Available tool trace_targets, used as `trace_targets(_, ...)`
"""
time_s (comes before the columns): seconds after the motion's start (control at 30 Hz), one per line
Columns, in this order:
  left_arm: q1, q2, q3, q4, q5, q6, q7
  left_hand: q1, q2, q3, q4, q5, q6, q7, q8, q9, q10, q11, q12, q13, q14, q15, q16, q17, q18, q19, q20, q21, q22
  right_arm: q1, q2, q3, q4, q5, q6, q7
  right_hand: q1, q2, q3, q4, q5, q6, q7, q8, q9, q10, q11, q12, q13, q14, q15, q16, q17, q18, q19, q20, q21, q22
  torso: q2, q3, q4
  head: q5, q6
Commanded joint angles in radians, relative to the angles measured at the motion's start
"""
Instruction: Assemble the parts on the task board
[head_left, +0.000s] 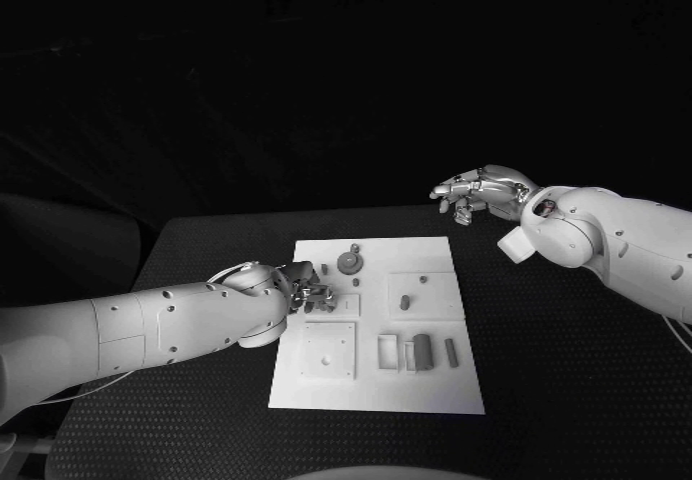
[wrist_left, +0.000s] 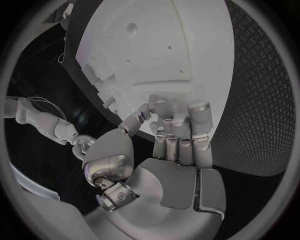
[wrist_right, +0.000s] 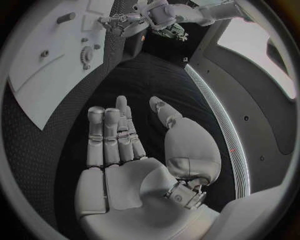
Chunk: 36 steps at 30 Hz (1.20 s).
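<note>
Task board (head_left: 378, 320) mid-worktop (head_left: 548, 340). Left hand (head_left: 306, 290) at the board's left edge, fingers curled over a spot there; a held part can't be told. Right hand (head_left: 483, 193) raised beyond the far corner, released, empty. Gear (head_left: 349, 262) seated; several loose parts (head_left: 421, 348) remain. Early stage, likely.

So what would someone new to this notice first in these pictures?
Probably the white task board in the middle of the black table, with small grey parts on it, such as a round gear-like part near its far edge. Next, the left hand at the board's left edge, and the right hand raised beyond the far right corner, holding nothing.
</note>
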<state>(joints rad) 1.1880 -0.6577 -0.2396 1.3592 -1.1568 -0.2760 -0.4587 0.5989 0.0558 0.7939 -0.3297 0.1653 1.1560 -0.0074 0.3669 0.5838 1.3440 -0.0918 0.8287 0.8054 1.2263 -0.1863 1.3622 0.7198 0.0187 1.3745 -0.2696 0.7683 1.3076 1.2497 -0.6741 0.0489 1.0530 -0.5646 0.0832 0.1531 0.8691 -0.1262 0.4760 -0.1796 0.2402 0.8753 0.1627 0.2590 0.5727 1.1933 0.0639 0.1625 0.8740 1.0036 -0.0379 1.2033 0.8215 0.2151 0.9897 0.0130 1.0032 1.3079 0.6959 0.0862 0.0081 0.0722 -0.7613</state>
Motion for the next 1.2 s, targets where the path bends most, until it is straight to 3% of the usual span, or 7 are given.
trace_targets(0.03, -0.001, 0.003, 0.001, 0.002, -0.013, -0.014, 0.009, 0.002, 0.009, 0.056, 0.056, -0.002, 0.106, -0.006, 0.056, -0.002, 0.037, -0.029, 0.006, 0.001, 0.027, -0.022, 0.004, -0.001, 0.041, 0.006, 0.001, 0.003, 0.018, 0.000, 0.002, 0.001, 0.002, -0.008, 0.003, 0.010, 0.001, 0.008, -0.002, -0.007, 0.004, 0.006, 0.001, 0.004, 0.001, 0.000, -0.006, 0.004, 0.001, 0.002, -0.008, 0.005, -0.001, 0.047, 0.003, -0.006, 0.001, 0.011, 0.000, -0.0001, -0.0006, -0.001, 0.000)
trace_targets(0.27, -0.001, 0.002, 0.001, 0.003, -0.014, -0.055, 0.028, 0.004, 0.008, 0.062, 0.055, -0.001, 0.104, -0.006, 0.055, -0.002, 0.037, -0.029, 0.005, 0.001, 0.027, -0.023, 0.003, -0.004, 0.038, 0.007, 0.004, 0.004, 0.018, 0.000, 0.002, 0.001, 0.000, -0.008, 0.005, 0.010, -0.001, 0.009, -0.002, -0.007, 0.004, 0.006, 0.001, 0.004, 0.001, 0.000, -0.006, 0.004, 0.001, 0.002, -0.008, 0.005, -0.002, 0.047, 0.003, -0.006, 0.000, 0.011, 0.000, -0.0005, 0.0000, -0.003, 0.000)
trace_targets(0.57, -0.002, 0.003, 0.001, -0.002, -0.040, -0.102, 0.041, 0.032, -0.013, 0.077, 0.054, 0.009, 0.096, -0.002, 0.052, -0.003, 0.033, -0.026, -0.004, -0.003, 0.023, -0.024, -0.002, -0.017, 0.038, 0.006, 0.007, -0.002, 0.013, 0.000, 0.004, 0.001, -0.003, -0.008, 0.010, 0.009, -0.006, 0.011, -0.003, -0.005, 0.004, 0.006, 0.001, 0.004, 0.001, 0.000, -0.006, 0.005, 0.001, 0.002, -0.008, 0.005, -0.003, 0.047, 0.004, -0.006, -0.001, 0.010, 0.000, -0.0005, 0.0003, -0.007, 0.003)
trace_targets(0.87, -0.002, 0.022, 0.001, -0.027, -0.098, -0.078, 0.033, 0.047, -0.018, 0.079, 0.058, 0.009, 0.096, -0.002, 0.052, -0.003, 0.034, -0.026, -0.006, -0.004, 0.023, -0.024, -0.002, -0.021, 0.038, 0.008, 0.007, -0.003, 0.012, 0.000, 0.008, 0.001, -0.004, -0.008, 0.014, 0.008, -0.009, 0.013, -0.003, -0.003, 0.004, 0.006, 0.001, 0.004, 0.001, -0.001, -0.006, 0.005, 0.001, 0.002, -0.008, 0.004, -0.003, 0.047, 0.004, -0.006, -0.001, 0.010, 0.000, 0.0001, -0.0009, -0.006, 0.004)
trace_targets(1.2, -0.028, 0.035, 0.001, -0.045, -0.109, -0.067, 0.032, 0.050, -0.016, 0.074, 0.065, 0.002, 0.096, -0.002, 0.052, -0.003, 0.036, -0.025, -0.007, -0.004, 0.024, -0.024, 0.000, -0.024, 0.038, 0.009, 0.009, -0.004, 0.012, 0.000, 0.009, 0.001, -0.005, -0.009, 0.018, 0.006, -0.011, 0.014, -0.003, -0.002, 0.004, 0.006, 0.001, 0.003, 0.001, -0.001, -0.006, 0.006, 0.001, 0.002, -0.008, 0.004, -0.003, 0.047, 0.004, -0.006, -0.002, 0.010, 0.000, 0.0005, -0.0009, -0.008, 0.002)
